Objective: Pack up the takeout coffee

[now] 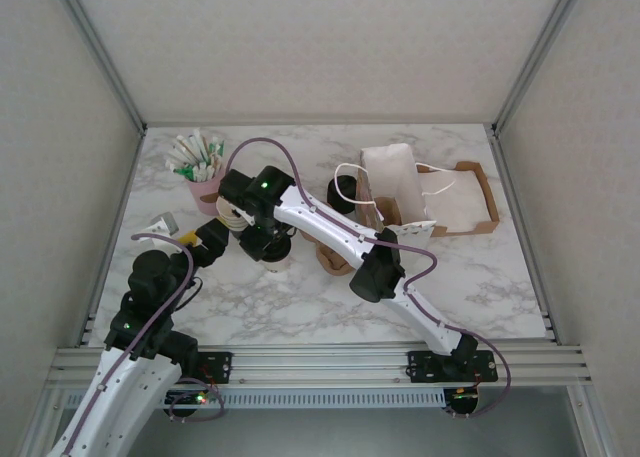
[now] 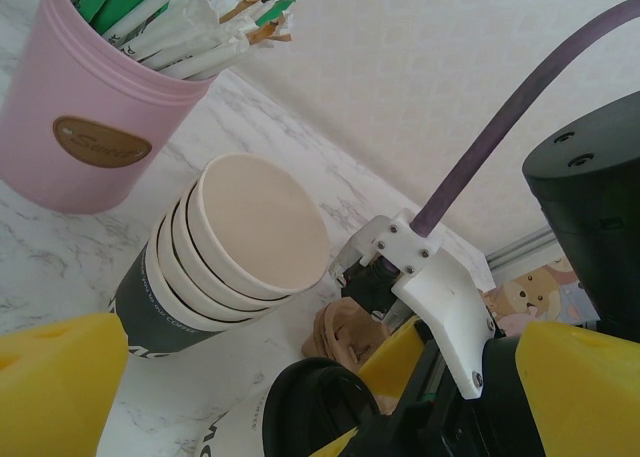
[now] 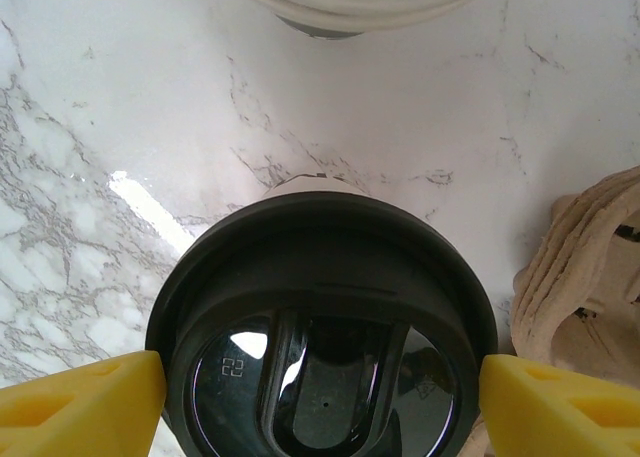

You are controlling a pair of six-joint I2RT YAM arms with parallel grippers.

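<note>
Found the takeout coffee (image 3: 325,327) upright on the marble surface (image 1: 480,277), left of centre, about midway between near and far edges, black lid on. Clamped at lid height by the right claw (image 3: 322,402): one yellow finger (image 3: 80,402) against each side of the rim, no gap to be seen. Noted the right arm (image 1: 330,232) stretched from the near right corner toward it.

Logged the left claw (image 2: 315,377) spread wide, holding nothing, hanging just beside the coffee on its left-edge side and pointed at it.

Just past the coffee toward the far left corner: a stack of cream paper cups (image 2: 235,247), lidless. Farther on, near that corner: a pink tub (image 2: 85,127) stuffed with sachets, close to the stack; contact not clear.

Just right of the coffee: a brown pulp carrier (image 1: 335,259). Toward the far edge: a short black cylinder (image 1: 343,190). Beside it, toward the far right corner: a white paper bag (image 1: 395,182) and a brown cardboard tray (image 1: 470,202).
</note>
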